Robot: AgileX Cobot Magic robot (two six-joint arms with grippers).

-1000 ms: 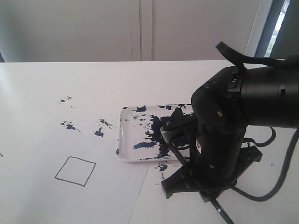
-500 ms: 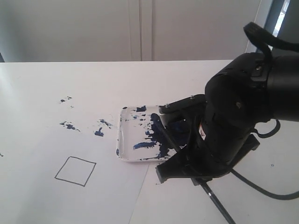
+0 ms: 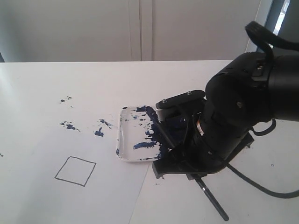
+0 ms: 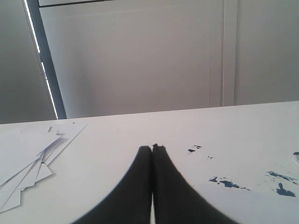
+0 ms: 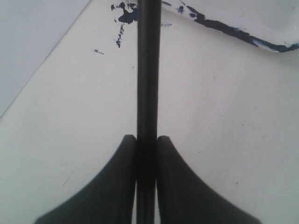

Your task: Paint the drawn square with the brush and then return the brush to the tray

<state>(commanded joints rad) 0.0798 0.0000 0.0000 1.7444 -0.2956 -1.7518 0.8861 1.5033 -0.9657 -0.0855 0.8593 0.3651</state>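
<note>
Right gripper point(image 5: 146, 144) clenches the brush point(image 3: 211, 199) mid-handle — tip over the tray point(image 3: 122, 140), handle slanting out past its near rim. The square point(image 3: 75, 171), unpainted, lies off the tray's left side — crosswise to that axis. Left gripper point(image 4: 152, 148) pinched shut, empty.

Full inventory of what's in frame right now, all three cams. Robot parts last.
drawn square: 1, black outline, bare white inside, on the paper, apart from the tray
tray: 1, white with dark blue paint, partly behind the right arm
brush: 1, black handle, slanted, tip end over the tray
paint specks: several, dark blue, beside the tray
paper: 1 sheet, white, under the square
loose sheets: a few, white, fanned on the table
table: 1, white
cable: 1, black, below the right arm
right arm: 1, black
right tool: shut on the brush
left tool: shut, empty
</note>
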